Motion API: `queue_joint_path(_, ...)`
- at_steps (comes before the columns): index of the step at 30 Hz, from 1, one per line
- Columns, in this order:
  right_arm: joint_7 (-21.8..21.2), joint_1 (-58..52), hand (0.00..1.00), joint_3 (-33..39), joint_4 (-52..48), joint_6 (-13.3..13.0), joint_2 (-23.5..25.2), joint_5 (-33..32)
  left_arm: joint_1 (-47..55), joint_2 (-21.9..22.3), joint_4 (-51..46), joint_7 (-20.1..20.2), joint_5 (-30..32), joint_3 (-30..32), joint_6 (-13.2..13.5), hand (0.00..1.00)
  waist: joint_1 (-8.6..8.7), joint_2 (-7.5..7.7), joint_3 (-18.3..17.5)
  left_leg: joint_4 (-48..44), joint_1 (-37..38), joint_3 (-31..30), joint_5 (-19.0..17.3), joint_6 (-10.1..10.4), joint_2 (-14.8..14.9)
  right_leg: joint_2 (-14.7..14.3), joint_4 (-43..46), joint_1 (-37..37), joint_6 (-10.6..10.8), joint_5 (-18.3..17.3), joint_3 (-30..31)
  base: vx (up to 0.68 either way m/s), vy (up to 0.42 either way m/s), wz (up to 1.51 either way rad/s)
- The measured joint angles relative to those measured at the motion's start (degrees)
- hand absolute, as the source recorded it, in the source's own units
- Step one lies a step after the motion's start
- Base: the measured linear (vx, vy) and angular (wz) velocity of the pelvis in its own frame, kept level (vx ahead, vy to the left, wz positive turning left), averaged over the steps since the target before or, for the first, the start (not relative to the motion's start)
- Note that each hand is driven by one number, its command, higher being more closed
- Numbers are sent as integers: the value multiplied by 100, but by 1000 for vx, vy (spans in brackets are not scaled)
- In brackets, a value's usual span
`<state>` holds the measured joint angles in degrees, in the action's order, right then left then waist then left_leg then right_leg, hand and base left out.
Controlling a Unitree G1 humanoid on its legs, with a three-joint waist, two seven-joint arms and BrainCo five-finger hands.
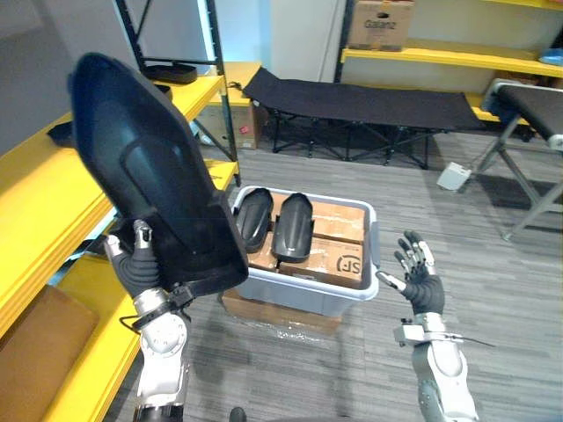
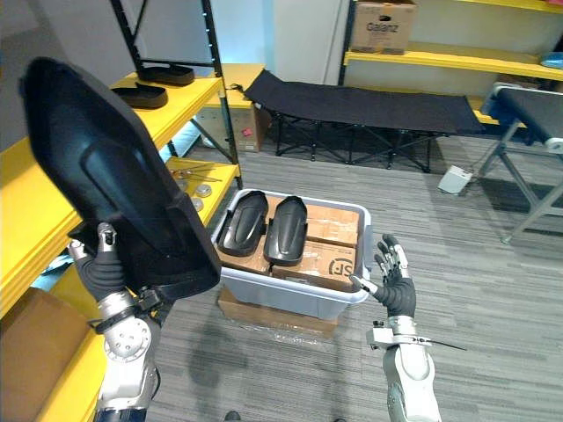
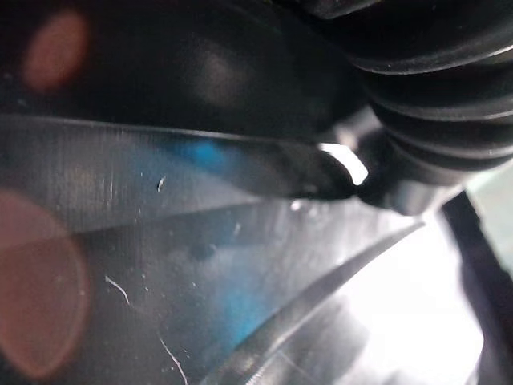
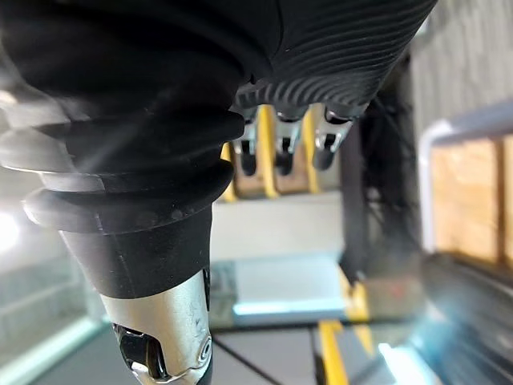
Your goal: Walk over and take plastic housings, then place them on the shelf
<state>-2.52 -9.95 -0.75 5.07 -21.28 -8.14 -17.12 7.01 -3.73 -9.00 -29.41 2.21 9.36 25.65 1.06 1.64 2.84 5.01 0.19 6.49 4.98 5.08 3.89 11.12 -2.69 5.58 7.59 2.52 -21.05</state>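
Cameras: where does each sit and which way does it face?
Left eye view: on the head, looking down at the grey bin; left hand under a big black housing, right hand open.
Right eye view: beside it, sharing bin, housing and both hands.
Left wrist view: on the left wrist, close against the housing; ribbed cover shows.
Right wrist view: on the right wrist, looking past its fingers toward the bin.

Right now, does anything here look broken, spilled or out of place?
Nothing stands out. The left hand holds one black plastic housing up, tilted, beside the yellow shelf; two more housings lie side by side on cardboard boxes in the grey bin. The right hand is open near the bin.
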Motion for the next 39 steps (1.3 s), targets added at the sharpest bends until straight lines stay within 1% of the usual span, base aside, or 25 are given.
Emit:
queue_joint_path(3,12,140,0,-379,156,145,56,137,285,63,-348,80,11,293,-21,100,-192,-5,3,1,-109,-415,40,-16,-79,26,10,165,40,-81,-424,18,-15,68)
queue_joint_path(4,19,205,0,-477,210,163,58,205,348,86,-401,111,4,375,-22,100,-219,-4,2,1,-132,-489,55,-25,-101,35,28,206,50,-106,-518,12,-14,80)
queue_joint_path(6,19,423,0,-739,381,227,95,217,574,148,-511,174,0,640,-36,100,-421,-10,8,1,-157,-826,86,-42,-189,76,143,369,71,-248,-818,17,-14,78)
queue_joint_path(7,20,470,0,-749,422,236,124,212,648,179,-563,187,0,707,-40,100,-480,-9,8,1,-167,-956,92,-39,-209,86,198,400,69,-290,-890,34,-21,82)
queue_joint_path(9,173,564,0,-722,460,257,159,61,870,195,-746,349,-128,867,-38,100,-642,-5,30,0,-287,-1489,160,-47,-289,79,542,449,-95,-635,-841,32,-21,114)
queue_joint_path(11,369,564,0,-628,458,257,155,-34,915,192,-853,566,-200,961,-17,100,-637,45,74,-1,-438,-2073,270,-51,-393,12,815,473,-284,-990,-423,15,-15,153)
queue_joint_path(12,408,577,0,-575,457,256,153,-37,912,190,-873,626,-218,996,-9,100,-643,75,138,-2,-447,-2245,305,-23,-431,7,904,505,-262,-1088,-340,-1,-60,153)
queue_joint_path(14,452,642,0,-441,457,254,151,-156,1124,202,-908,806,-374,1228,33,100,-796,160,280,-9,-481,-2644,390,68,-503,-11,1133,596,-111,-1423,-409,-44,-147,96)
queue_joint_path(16,458,656,0,-413,456,243,151,-243,1394,231,-914,813,-435,1375,48,100,-859,122,295,-27,-541,-2842,455,158,-468,-109,1122,669,-69,-1455,-602,-43,-168,56)
queue_joint_path(17,449,656,0,-363,456,245,152,-245,1460,263,-924,864,-477,1424,51,100,-886,87,322,-26,-586,-2903,472,132,-455,-152,1114,713,-53,-1468,-754,-51,-165,85)
queue_joint_path(18,470,656,0,-254,455,247,159,-233,1496,335,-983,1040,-656,1452,51,100,-874,37,367,-6,-715,-2708,510,-19,-419,-204,1073,837,-39,-1464,-1040,-62,-115,98)
queue_joint_path(19,514,634,0,-177,455,248,165,-224,1491,364,-1015,1165,-720,1440,55,100,-791,30,379,-19,-794,-2394,543,-133,-370,-228,1038,905,-27,-1457,-1248,-71,-78,156)
queue_joint_path(20,572,605,0,12,456,250,143,-222,1426,414,-1036,1388,-825,1370,120,100,-656,-19,441,-143,-948,-1705,603,-236,-238,-263,1009,1065,30,-1421,-1643,-54,0,171)
queue_joint_path(21,660,571,0,205,456,248,126,-225,1378,410,-1035,1598,-884,1228,201,100,-636,-70,526,-322,-1059,-1006,685,-346,-110,-263,1032,1211,49,-1423,-1867,-36,33,151)
queue_joint_path(23,745,550,0,296,447,230,114,-218,1424,419,-1036,1781,-917,1169,258,100,-713,-108,563,-358,-1069,-441,701,-360,-99,-197,1040,1340,148,-1507,-1978,-12,57,78)
queue_joint_path(25,717,583,0,280,447,196,122,-214,1429,420,-1035,1784,-948,1168,259,100,-729,-157,606,-351,-1064,-402,753,-342,-154,-115,1077,1350,131,-1607,-1892,-33,54,22)
queue_joint_path(28,504,598,0,280,447,126,135,-232,1451,421,-1037,1773,-1030,1127,270,100,-784,-238,719,-462,-1034,-47,748,-345,-177,93,1322,1201,175,-1809,-1625,-87,84,-26)
queue_joint_path(30,504,600,0,282,447,120,181,-210,1443,418,-1043,1794,-1025,1014,277,100,-800,-203,860,-734,-1061,80,619,-441,-188,216,1463,1193,217,-1882,-1511,-50,35,-22)
queue_joint_path(33,519,601,0,306,442,117,374,-184,1317,408,-1059,1976,-1016,1007,275,100,-806,-34,964,-1263,-1249,189,283,-480,-220,392,1541,1195,253,-1958,-1509,2,28,-9)
queue_joint_path(34,510,598,0,327,429,118,485,-186,1236,397,-1064,2070,-1015,1016,271,100,-809,123,1011,-1432,-1273,292,101,-554,-322,553,1594,1227,156,-2035,-1525,104,54,-4)
queue_joint_path(35,510,591,0,368,419,118,548,-186,1200,390,-1066,2103,-1015,1015,266,100,-808,198,1021,-1573,-1293,383,-8,-651,-367,636,1618,1253,96,-2061,-1536,187,77,0)
queue_joint_path(36,507,536,0,476,332,119,613,-187,1097,390,-1065,2180,-1015,991,255,100,-784,257,1016,-1838,-1349,483,-278,-669,-417,744,1978,1232,-63,-1992,-1471,236,145,28)
queue_joint_path(37,487,454,0,533,267,119,601,-188,1017,383,-1062,2236,-1007,938,201,100,-714,203,1005,-1946,-1340,339,-410,-704,-496,909,2703,977,-457,-1726,-1239,223,165,41)
queue_joint_path(38,482,427,0,544,254,119,606,-181,995,358,-1064,2245,-977,930,188,100,-653,179,980,-1920,-1298,288,-453,-719,-512,952,3062,797,-706,-1500,-1030,181,187,47)
queue_joint_path(39,470,401,0,589,205,118,612,-180,954,290,-1067,2242,-884,927,179,100,-617,137,952,-1794,-1183,235,-494,-744,-511,1001,3572,499,-836,-1014,-671,251,214,37)
